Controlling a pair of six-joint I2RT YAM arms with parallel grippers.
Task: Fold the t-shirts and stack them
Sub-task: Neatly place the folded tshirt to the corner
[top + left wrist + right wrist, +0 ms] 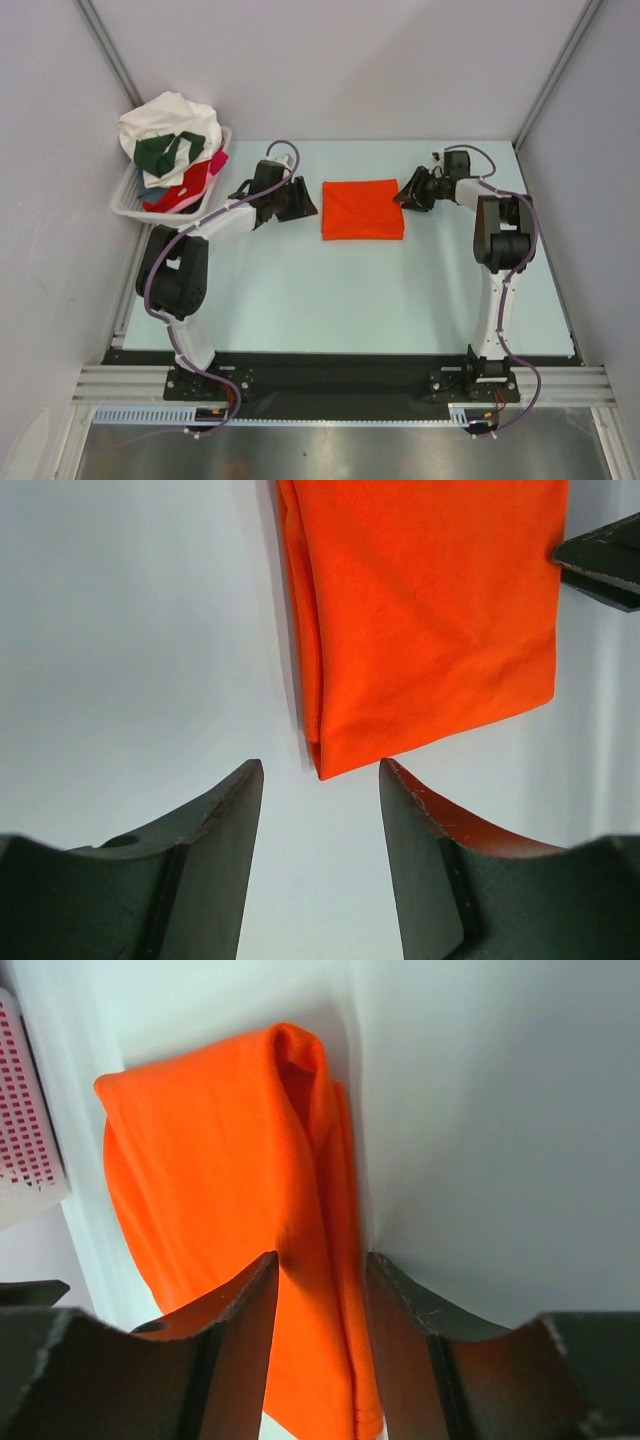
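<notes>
**Left gripper (320, 770), right gripper (321, 1257): both parted**

We list one bright orange fabric t-shirt (362, 209), folded rectangular, flat on the pale blue table (300, 290) between the arms. Left jaws hold nothing, tips just short of its corner. Right jaws straddle its folded edge. White, green and red t-shirts (170, 140) heap in the white slatted plastic basket (125, 205).
</notes>
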